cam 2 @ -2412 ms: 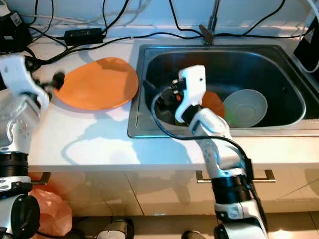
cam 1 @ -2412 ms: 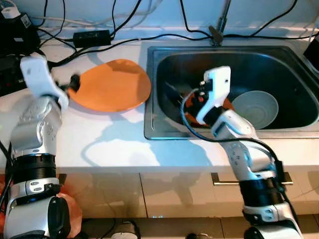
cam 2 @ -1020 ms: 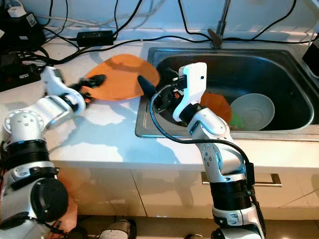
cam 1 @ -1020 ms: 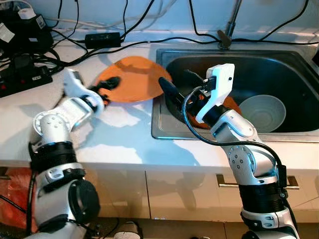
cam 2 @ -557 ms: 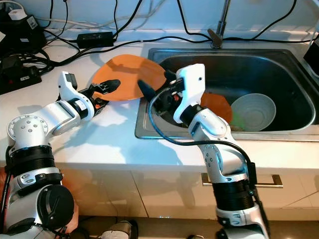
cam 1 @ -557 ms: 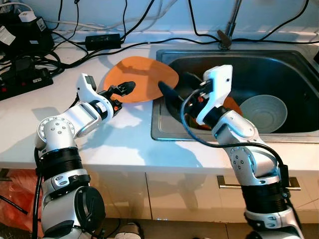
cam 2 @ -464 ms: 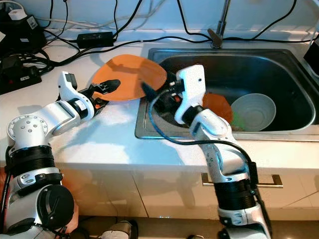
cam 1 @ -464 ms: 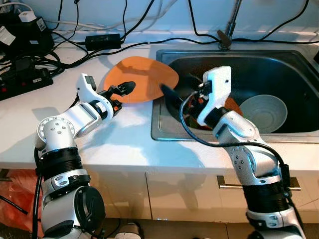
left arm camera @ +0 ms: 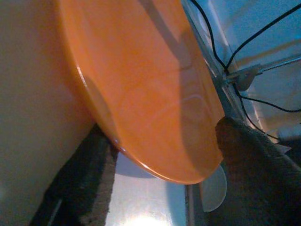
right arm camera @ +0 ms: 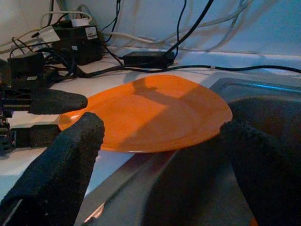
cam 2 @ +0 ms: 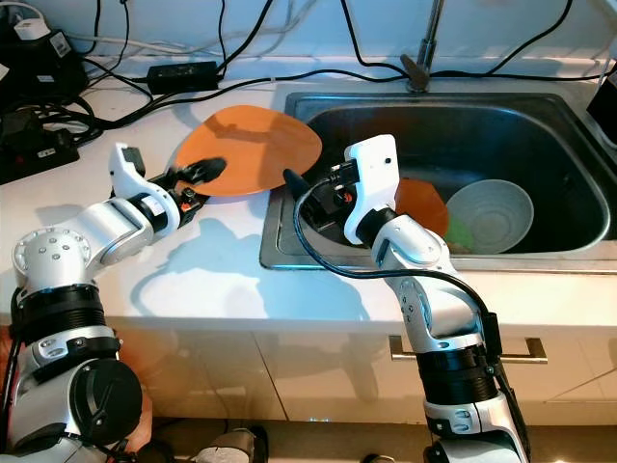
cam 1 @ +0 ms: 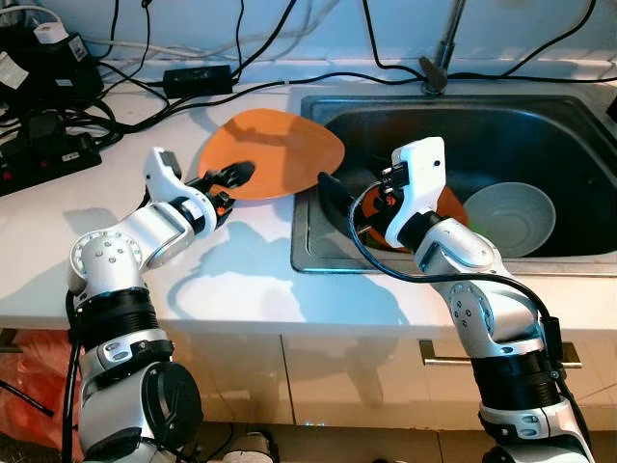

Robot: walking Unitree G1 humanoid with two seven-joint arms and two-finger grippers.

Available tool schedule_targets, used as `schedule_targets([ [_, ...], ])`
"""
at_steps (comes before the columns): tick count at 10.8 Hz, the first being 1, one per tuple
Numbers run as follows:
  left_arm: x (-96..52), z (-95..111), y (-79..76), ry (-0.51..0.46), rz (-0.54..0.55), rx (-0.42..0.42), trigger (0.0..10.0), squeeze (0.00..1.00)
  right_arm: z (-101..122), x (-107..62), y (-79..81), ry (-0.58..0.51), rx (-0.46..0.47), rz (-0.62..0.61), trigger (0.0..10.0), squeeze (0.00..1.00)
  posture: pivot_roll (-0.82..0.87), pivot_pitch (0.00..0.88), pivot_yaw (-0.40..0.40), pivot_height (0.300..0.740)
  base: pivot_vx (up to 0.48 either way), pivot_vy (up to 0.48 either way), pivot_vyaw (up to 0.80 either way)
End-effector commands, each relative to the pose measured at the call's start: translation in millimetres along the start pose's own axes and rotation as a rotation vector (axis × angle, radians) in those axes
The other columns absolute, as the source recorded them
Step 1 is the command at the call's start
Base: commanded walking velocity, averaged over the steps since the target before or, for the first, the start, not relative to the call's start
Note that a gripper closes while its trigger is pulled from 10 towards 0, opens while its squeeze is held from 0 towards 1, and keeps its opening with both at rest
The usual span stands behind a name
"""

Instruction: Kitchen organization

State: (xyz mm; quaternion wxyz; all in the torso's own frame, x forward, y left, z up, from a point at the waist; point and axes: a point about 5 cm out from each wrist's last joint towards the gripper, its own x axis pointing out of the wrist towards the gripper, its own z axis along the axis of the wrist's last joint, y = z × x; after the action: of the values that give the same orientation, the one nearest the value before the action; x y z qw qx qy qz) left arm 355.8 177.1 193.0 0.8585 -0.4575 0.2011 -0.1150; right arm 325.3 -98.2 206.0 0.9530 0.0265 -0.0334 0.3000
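Left tool (cam 1: 234, 177) apparently stands open at orange plate (cam 1: 280, 152) rim beside sink (cam 1: 310, 253).

The left tool (cam 1: 229, 180) is open at the orange plate's (cam 1: 275, 154) edge; the right tool (cam 1: 333, 198) stands spread beside the plate.

White counter (cam 1: 241, 280) with black cables (cam 1: 116, 58)

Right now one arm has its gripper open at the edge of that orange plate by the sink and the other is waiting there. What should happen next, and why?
Probably the right gripper should ease forward and close on the orange plate. Its fingers are open just short of the rim that overhangs the sink, while the left gripper is open at the opposite edge.
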Motion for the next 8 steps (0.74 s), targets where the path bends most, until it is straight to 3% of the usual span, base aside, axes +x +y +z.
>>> schedule_targets([
  [1, 3.3, -20.0, 23.1, 0.088, 0.119, -0.032, 0.0, 0.00, -5.5, -0.7, -0.6, 0.030, 0.000, -0.001, 10.0, 0.00, 0.13, 0.100, 0.060, 0.740, 0.000, 0.000, 0.00],
  [8, 2.8, -18.8, 24.1, 0.067, 0.121, -0.039, 0.0, 0.00, -7.8, -0.9, -0.8, 0.040, 0.006, 0.001, 10.0, 0.00, 0.13, 0.099, 0.054, 0.740, 0.000, 0.000, 0.00],
])
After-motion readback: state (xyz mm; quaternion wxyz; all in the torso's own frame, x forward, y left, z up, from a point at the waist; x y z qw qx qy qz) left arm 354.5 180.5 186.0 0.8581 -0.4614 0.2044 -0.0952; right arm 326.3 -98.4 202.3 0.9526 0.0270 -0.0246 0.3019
